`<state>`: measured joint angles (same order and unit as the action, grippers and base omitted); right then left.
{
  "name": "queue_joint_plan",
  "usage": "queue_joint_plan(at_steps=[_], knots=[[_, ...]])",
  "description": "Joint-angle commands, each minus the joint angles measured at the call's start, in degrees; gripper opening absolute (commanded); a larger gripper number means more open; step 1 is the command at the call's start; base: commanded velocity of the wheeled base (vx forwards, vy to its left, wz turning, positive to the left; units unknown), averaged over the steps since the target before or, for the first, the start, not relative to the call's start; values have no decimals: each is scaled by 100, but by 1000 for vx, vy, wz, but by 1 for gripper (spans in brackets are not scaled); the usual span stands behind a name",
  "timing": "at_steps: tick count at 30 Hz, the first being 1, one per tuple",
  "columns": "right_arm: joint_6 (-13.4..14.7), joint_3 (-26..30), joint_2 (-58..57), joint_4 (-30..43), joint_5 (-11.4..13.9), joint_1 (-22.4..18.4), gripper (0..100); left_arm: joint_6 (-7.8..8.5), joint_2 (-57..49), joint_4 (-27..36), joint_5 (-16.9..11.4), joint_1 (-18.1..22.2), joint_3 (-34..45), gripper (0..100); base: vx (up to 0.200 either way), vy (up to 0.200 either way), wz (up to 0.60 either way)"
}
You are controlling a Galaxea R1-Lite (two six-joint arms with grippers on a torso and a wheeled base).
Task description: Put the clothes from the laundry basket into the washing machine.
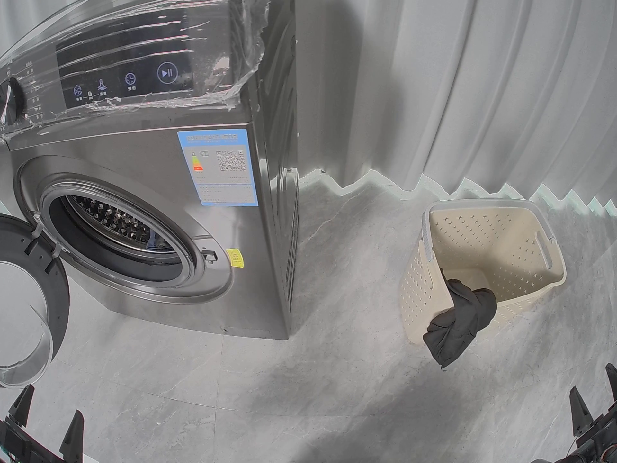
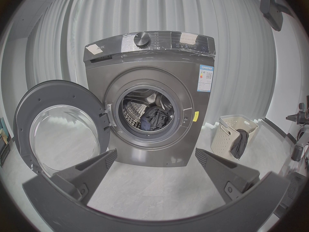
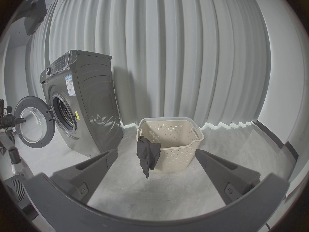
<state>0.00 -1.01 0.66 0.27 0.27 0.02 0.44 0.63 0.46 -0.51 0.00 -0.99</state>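
head view: cloth (image 1: 460, 324) hangs over the basket (image 1: 427, 226) rim, well apart from left gripper (image 1: 50, 413) and right gripper (image 1: 592, 390). left wrist: left gripper spread, washer (image 2: 154, 65) ahead (clothes (image 2: 155, 119) in drum). right wrist: right gripper spread, cloth ahead, apart.

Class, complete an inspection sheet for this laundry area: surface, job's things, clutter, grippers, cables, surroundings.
Surface: grey tiled floor.
Job's things: washing machine with its door open and dark clothes inside; laundry basket stands to the robot's right of it, one dark garment draped over its rim.
Clutter: nothing seen.
Grippers: left gripper and right gripper both open, holding nothing.
Cables: nothing seen on the floor.
Surroundings: white curtains behind.
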Motion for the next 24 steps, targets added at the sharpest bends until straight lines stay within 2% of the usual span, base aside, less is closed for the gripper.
queue_joint_plan(at_steps=[1,6,18,24], knots=[[0,92,-66,0,0,6,100,0,-46,-2,-2,0,90,100,0,-200,0],[9,92,-66,0,0,6,100,9,-46,-2,-2,0,90,100,0,-200,0],[0,92,-66,0,0,6,100,18,-55,-2,-28,0,90,100,0,0,0],[26,92,-66,0,-9,6,100,9,-55,-2,-28,0,90,100,0,-200,0]])
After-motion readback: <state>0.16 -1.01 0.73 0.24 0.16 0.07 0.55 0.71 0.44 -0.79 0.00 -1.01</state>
